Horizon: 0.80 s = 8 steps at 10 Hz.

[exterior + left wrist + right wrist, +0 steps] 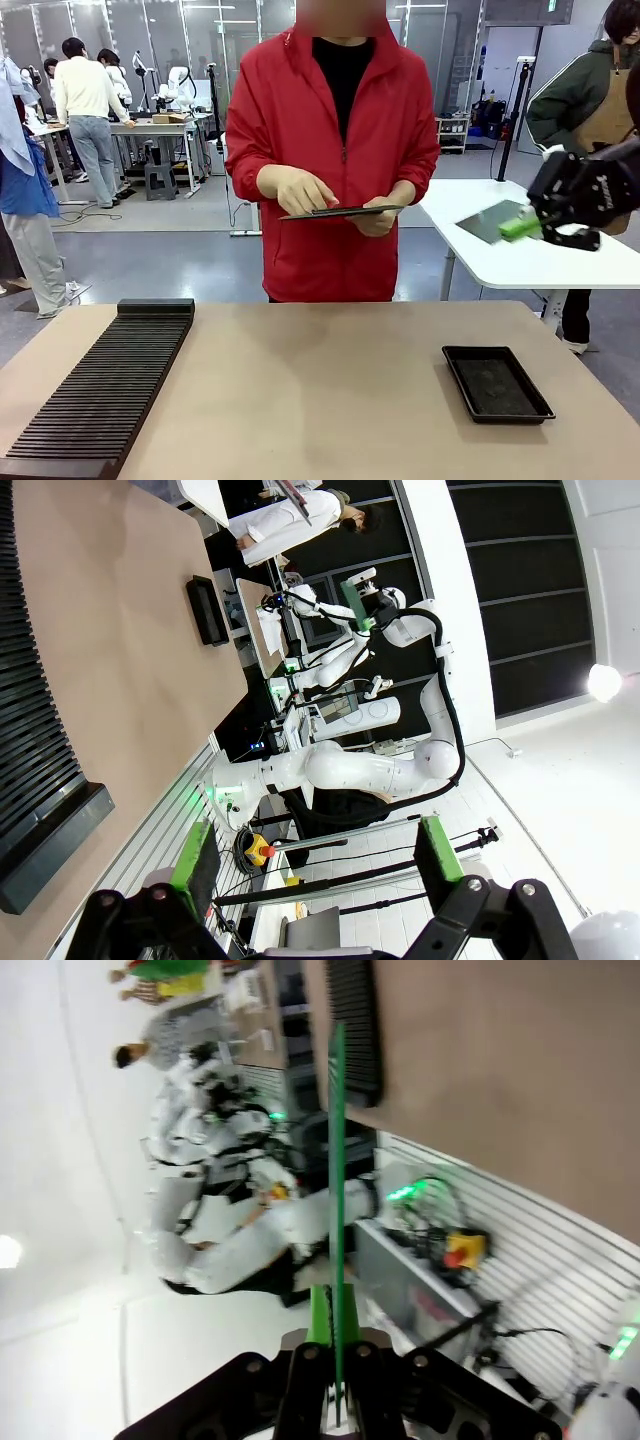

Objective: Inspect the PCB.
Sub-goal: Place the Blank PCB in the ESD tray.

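Observation:
The PCB, a thin grey-green board, hangs in the air at the right, well above the table and out past its right edge. My right gripper is shut on its edge with the green pads. From the right wrist the PCB appears edge-on as a narrow green line rising from the right gripper. My left gripper is open with nothing between its green pads; far off it sees the other arm with the PCB. Across the table a person in a red jacket holds a dark tablet in one hand and touches it with the other.
A shallow black tray lies on the tan table at the right. A long black slotted rack runs along the left side. A white table stands behind the right gripper, with another person beside it.

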{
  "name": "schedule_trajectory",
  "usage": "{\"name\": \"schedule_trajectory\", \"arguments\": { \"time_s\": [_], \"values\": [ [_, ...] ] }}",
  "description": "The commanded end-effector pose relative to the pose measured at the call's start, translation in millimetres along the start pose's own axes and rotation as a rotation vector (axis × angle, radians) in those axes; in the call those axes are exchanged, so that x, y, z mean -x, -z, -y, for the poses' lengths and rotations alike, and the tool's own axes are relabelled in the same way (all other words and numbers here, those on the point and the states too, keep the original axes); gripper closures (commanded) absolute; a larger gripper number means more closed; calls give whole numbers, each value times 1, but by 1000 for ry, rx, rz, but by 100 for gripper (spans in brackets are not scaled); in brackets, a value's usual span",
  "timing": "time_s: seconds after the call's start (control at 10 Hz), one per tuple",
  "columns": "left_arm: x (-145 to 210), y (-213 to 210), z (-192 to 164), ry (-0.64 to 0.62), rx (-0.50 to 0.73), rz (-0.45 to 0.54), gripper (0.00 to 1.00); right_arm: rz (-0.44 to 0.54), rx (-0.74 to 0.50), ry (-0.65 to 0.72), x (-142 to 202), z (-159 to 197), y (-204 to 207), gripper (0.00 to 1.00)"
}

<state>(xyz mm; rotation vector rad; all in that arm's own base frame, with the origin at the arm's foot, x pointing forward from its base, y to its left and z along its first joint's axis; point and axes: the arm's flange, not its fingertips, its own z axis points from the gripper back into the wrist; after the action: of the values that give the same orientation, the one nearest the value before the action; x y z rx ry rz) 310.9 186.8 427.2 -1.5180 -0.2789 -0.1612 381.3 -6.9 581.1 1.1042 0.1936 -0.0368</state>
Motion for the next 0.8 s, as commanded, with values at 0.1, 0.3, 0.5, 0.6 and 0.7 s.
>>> {"name": "schedule_trajectory", "arguments": {
  "time_s": [0.1,0.3,0.5,0.6,0.7],
  "values": [
    [0,0,3,-1,-4,-2,0,25,196,-91,-9,36,-14,97],
    [0,0,3,-1,-4,-2,0,27,292,-70,-21,64,-16,97],
    [0,0,3,-1,-4,-2,0,107,345,-94,-36,91,-2,97],
    [0,0,3,-1,-4,-2,0,145,360,-111,-40,100,7,97],
    [0,0,3,-1,-4,-2,0,153,361,-113,-44,109,15,97]
  ]
}}
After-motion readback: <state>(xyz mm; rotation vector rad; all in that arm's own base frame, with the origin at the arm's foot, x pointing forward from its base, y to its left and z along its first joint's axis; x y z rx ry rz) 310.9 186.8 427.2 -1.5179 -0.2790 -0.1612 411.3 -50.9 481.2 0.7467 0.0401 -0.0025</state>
